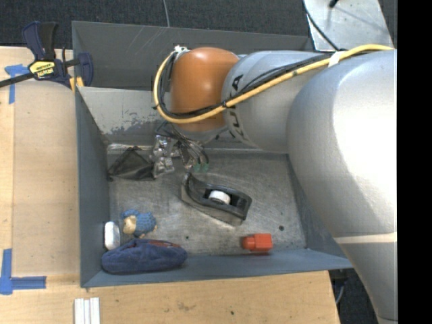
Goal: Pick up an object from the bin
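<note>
Barely getting started — hovering with the gripper [170, 160] low at the back left of the bin [91, 181], just beside a dark crumpled scrap [131, 164] and near a black tape dispenser [216, 200], claw width impossible to tell, lifting nothing yet — closing and raising left to do

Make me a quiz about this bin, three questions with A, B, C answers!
1. Where does the red block lie? A) the bin's lower right B) upper left C) on the rim
2. What colour is the cloth pouch? A) yellow B) blue C) pink
3. How is the tape dispenser? A) hanging in the air B) outside the bin C) lying on the bin floor
Answers: 1 A, it sits by the lower right corner; 2 B, it is dark blue; 3 C, it rests flat on the floor.
</note>
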{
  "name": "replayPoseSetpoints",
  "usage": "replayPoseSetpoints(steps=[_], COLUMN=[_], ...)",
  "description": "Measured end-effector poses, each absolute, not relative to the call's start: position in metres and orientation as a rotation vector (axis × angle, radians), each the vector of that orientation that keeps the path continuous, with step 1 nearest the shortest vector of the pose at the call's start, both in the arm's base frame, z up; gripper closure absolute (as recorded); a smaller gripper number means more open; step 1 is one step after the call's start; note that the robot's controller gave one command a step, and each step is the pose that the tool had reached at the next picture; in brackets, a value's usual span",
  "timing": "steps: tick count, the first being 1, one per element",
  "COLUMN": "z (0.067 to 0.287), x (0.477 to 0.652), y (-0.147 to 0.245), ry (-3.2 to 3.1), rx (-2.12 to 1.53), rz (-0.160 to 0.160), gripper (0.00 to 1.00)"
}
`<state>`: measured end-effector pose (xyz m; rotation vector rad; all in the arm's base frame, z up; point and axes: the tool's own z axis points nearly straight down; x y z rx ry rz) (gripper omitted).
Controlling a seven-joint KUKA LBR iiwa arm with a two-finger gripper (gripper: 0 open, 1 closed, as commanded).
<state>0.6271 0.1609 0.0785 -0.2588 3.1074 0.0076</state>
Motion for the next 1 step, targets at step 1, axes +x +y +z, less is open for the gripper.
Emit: replayPoseSetpoints(steps=[1], z=[0.2915], x=[0.5899], y=[0.1602], ry=[3.054], rx=[-0.682], rz=[0.001], gripper=[1.0])
